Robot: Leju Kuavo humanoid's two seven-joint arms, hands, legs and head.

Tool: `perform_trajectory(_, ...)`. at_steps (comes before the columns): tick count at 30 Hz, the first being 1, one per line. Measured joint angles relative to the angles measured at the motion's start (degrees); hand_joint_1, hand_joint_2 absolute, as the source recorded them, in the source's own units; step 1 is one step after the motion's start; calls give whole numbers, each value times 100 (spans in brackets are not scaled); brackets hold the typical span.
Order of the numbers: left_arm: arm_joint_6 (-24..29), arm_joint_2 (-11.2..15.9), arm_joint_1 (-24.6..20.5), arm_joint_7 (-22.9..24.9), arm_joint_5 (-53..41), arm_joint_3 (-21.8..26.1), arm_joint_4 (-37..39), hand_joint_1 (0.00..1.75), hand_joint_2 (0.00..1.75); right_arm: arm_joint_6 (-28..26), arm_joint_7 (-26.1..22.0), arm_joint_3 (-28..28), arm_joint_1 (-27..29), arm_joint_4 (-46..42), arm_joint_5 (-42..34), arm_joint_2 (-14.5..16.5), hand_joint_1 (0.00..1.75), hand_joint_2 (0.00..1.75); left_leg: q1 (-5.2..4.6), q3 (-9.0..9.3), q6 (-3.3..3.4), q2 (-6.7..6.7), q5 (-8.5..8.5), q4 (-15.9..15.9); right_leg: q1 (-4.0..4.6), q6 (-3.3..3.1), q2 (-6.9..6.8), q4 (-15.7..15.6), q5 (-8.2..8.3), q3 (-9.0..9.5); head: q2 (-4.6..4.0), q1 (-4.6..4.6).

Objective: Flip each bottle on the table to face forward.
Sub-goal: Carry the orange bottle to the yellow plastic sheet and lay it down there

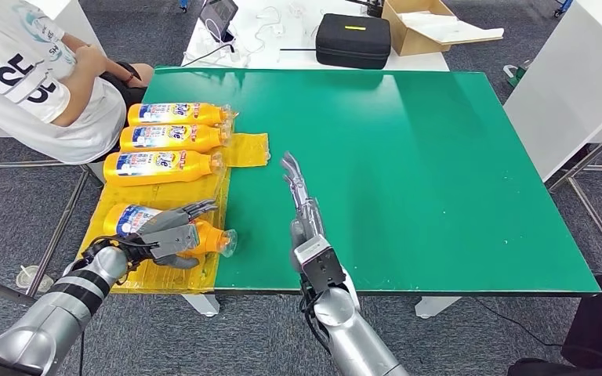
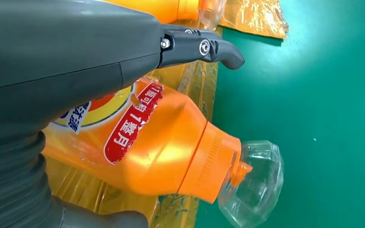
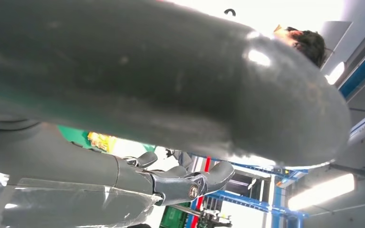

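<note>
Open green mat [image 1: 439, 172] right of the right hand [image 1: 302, 211]; three orange bottles [image 1: 165, 166] crowding its far-left corner.

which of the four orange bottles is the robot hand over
The nearest bottle, set apart from the three farther bottles; the left robot hand is open over it, the others lie untouched.

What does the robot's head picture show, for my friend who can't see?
The robot's left hand lies over the nearest orange bottle, lying on yellow plastic at the green table's edge. Three more bottles lie behind; the right hand rests empty.
</note>
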Motion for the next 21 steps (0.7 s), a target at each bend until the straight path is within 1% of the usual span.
perform_trajectory(6, -23, 135, 1, 1, 254, -304, -118, 0, 175, 56, -11, -25, -21, 83, -57, 0, 0, 0, 0, 0, 0, 0, 0, 0, 0, 0, 0, 0, 0, 0, 0, -1)
perform_trajectory(12, 6, 184, 3, 0, 302, -431, -170, 0, 175, 58, -13, -40, -29, 125, -59, 0, 0, 0, 0, 0, 0, 0, 0, 0, 0, 0, 0, 0, 0, 0, 0, 1)
perform_trajectory(14, 113, 192, 47, 1, 574, -457, -235, 0, 175, 67, -14, -42, -30, 134, -59, 2, 0, 0, 0, 0, 0, 0, 0, 0, 0, 0, 0, 0, 0, -1, 0, 0)
perform_trajectory(16, 474, 181, 205, 3, 1164, -476, -423, 0, 175, 69, -15, -45, -29, 144, -54, 8, 0, 0, -1, -1, 0, 4, -1, 1, -1, 0, 1, 0, 0, -5, 1, 0)
perform_trajectory(18, 1196, 67, 504, 3, 1962, -343, -790, 0, 175, 6, -6, -50, -17, 148, -3, 17, 0, 0, -2, -3, 0, 6, -1, 3, -3, 0, 2, -1, 0, -14, 1, -1)
perform_trajectory(19, 1607, -81, 686, 3, 2405, -149, -1048, 0, 175, -58, 18, -54, 4, 140, 47, 23, 0, 0, -3, -7, 0, 4, -1, 4, -4, 1, 1, -1, 0, -17, 0, -1)
perform_trajectory(20, 1969, -265, 864, 2, 2861, 146, -1347, 0, 175, -133, 52, -58, 39, 125, 108, 31, 0, 0, -4, -12, 1, -2, -1, 5, -5, 1, -1, -1, -1, -20, 0, 0)
perform_trajectory(21, 2209, -493, 1022, 2, 3277, 495, -1650, 0, 175, -205, 94, -61, 85, 106, 169, 40, 0, 0, -4, -19, 1, -8, -1, 5, -5, 1, -2, -1, -1, -22, 0, 1)
